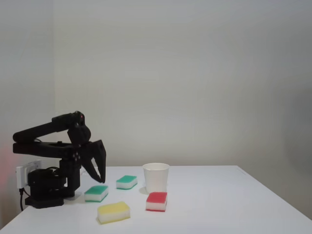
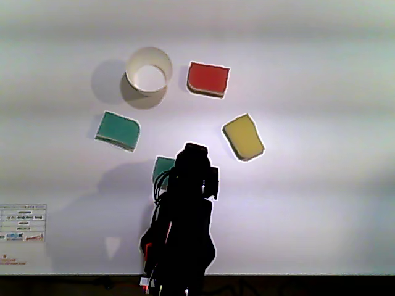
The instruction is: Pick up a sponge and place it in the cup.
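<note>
My gripper (image 1: 100, 174) hangs partly open and empty just above the sponge (image 1: 96, 193), which lies on the counter (image 1: 219, 204) right beneath it. I judge I'm at the reach step; next I must drop and close. The cup (image 1: 156, 177) stands farther right.

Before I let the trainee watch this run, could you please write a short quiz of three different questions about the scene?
1. True or false: the cup stands upright with its opening up.
2. How many sponges lie on the table?
3. Which sponge is nearest the gripper in the fixed view? A) yellow sponge B) red sponge C) the sponge with the teal-green top beside the arm's base

Key:
1. True.
2. Four: two green-topped, one red, one yellow.
3. C; the gripper hangs just above it, apart from it.
</note>
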Controlling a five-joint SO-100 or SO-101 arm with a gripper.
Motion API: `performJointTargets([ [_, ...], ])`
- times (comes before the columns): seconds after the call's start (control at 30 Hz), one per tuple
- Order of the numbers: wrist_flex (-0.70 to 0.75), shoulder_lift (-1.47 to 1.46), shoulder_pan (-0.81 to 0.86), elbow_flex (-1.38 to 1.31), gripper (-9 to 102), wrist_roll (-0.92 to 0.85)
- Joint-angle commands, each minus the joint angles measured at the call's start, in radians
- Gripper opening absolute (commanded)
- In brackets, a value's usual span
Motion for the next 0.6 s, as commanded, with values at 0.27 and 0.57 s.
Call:
performJointTargets([
  [0.27,-0.072,0.189,0.025,0.209,0,0.008],
  [0.57,-0.003,0.189,0.037,0.241,0,0.008],
])
